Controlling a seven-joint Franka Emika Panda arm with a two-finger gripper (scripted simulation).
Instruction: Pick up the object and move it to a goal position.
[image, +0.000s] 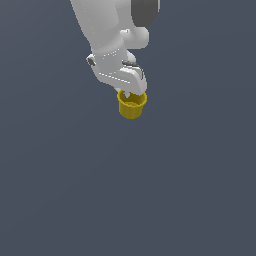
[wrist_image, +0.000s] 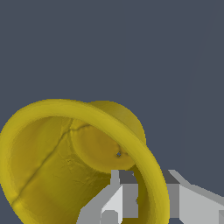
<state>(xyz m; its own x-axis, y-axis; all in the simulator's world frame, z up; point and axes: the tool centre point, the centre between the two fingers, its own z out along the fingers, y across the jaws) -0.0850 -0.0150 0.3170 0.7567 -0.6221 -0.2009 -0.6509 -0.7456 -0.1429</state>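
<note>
Claw (image: 131, 93) pinches the rim of one yellow cup (image: 131, 106).

Matt yellow cup (image: 132, 106), creased inside

A flat, uniform slate-blue backdrop (image: 200, 190) is filling the whole exterior view, from the upper left of the frame to the lower right. It is showing no seam, edge, corner or horizon, so whether it is a floor, a wall or a tabletop cannot be told. No shadow is falling across it anywhere, and the light is looking even and soft, with no bright patch or dark patch standing out. The wrist view is giving the same plain slate-blue field (wrist_image: 109, 43) across its upper half and down its right side. A very faint, slightly darker band is running near the right edge of that frame.
</note>
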